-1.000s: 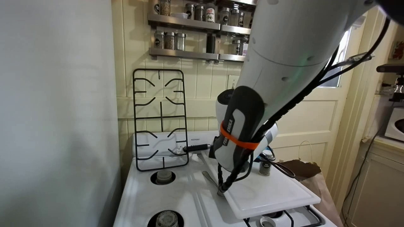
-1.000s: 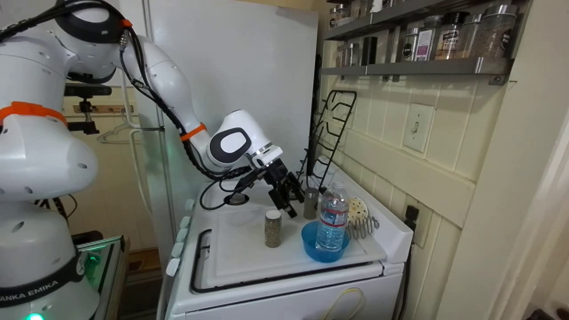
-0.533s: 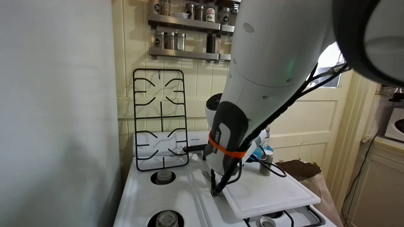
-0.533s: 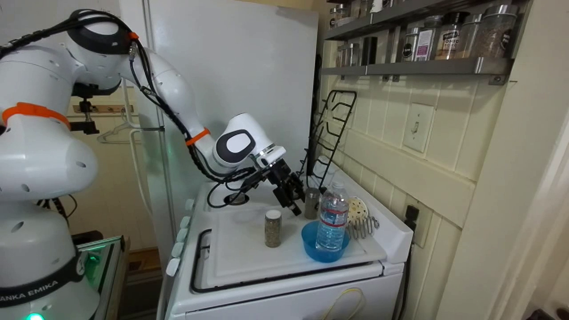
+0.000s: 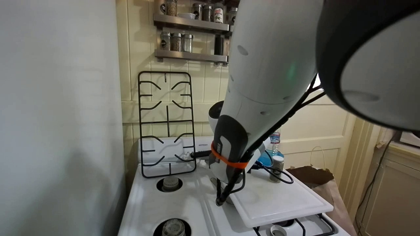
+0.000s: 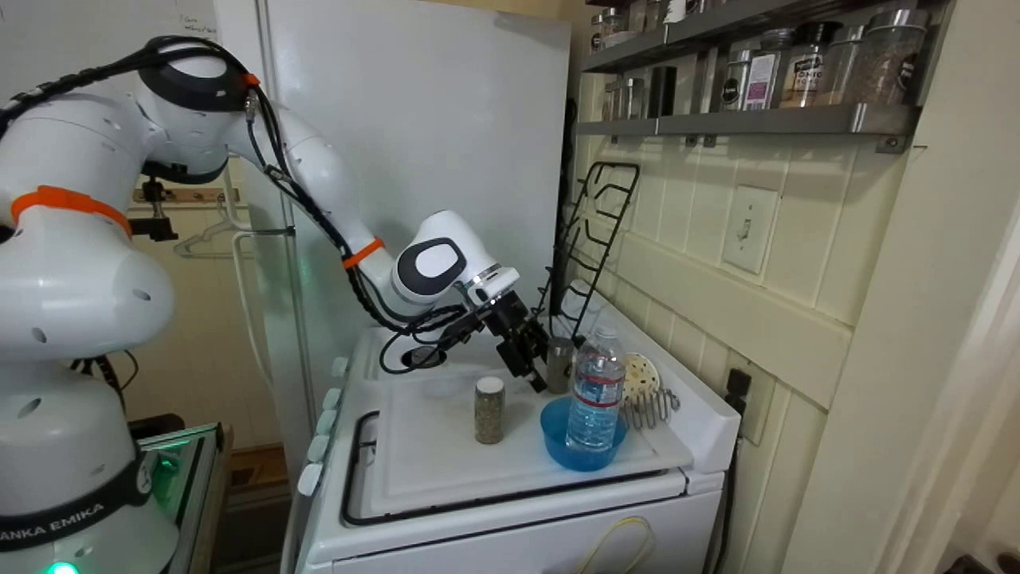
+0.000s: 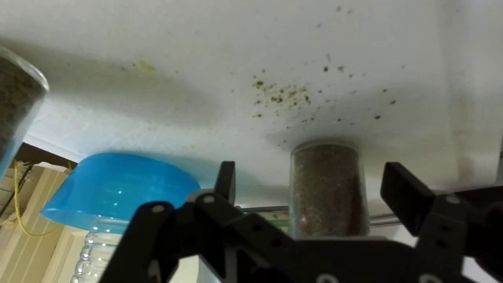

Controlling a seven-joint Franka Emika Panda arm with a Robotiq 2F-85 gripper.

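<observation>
A tall pale refrigerator (image 6: pixel 446 143) stands beside a white gas stove (image 5: pixel 187 203), whose back panel (image 5: pixel 203 145) carries small lettering that looks like "HOTPOINT". The Franka arm (image 6: pixel 323 183) bends over it; its base (image 6: pixel 68 510) reads "ANKA EMIKA", the start cut off at the view's edge. Steel shelves (image 6: pixel 789 122) hold spice jars, and on a black-capped jar (image 6: pixel 805 72) big capitals look like "TONIC". A black burner grate (image 5: pixel 168 122) leans upright at the back, and a white board (image 5: pixel 282 200) lies over part of the stove. On the board a water bottle (image 6: pixel 596 391), its label unreadable, stands in a blue bowl (image 6: pixel 555 442). The gripper (image 7: pixel 312 181) has its fingers spread wide and grips nothing; in the wrist view a dark-filled glass spice jar (image 7: pixel 329 190) is lined up between them, a gap on each side. That jar stands upright on the board; whether the fingertips reach around it, I cannot tell. Nearby stands a white-lidded spice jar (image 6: pixel 489 410). Dark crumbs (image 7: pixel 278 99) dot the board.
</observation>
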